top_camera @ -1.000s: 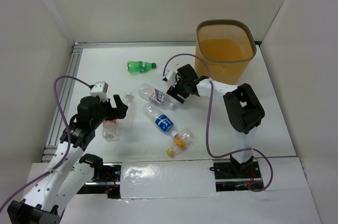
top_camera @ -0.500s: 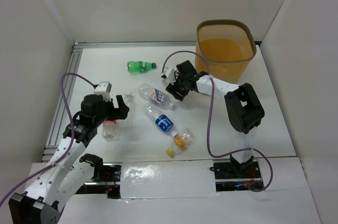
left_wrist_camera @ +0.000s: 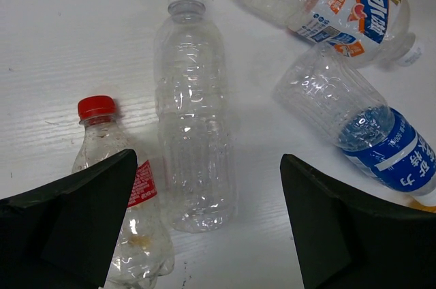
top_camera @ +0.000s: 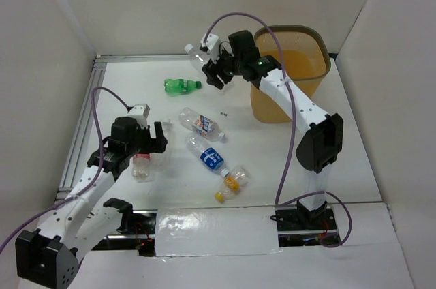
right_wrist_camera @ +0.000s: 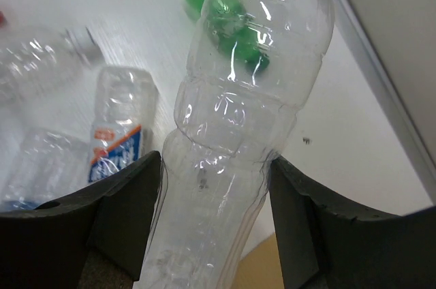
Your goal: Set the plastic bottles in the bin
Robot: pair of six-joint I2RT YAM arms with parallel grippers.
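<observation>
Transfer step: right tool (right_wrist_camera: 214, 190) grips a clear bottle (right_wrist_camera: 252, 84) at 9 o'clock of the bin (top_camera: 289, 28), which should next be swung over it and released; left tool (left_wrist_camera: 208, 159) stands open.

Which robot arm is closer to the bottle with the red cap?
Left. The left fingers hang open above the red-capped bottle; the right fingers are far away by the bin, gripping a clear bottle.

Nothing readable. White characters on the blue-label bottle (left_wrist_camera: 381, 146), print on the orange-and-blue-label bottle (left_wrist_camera: 347, 6) and the red-label bottle (left_wrist_camera: 129, 214): all illegible.
</observation>
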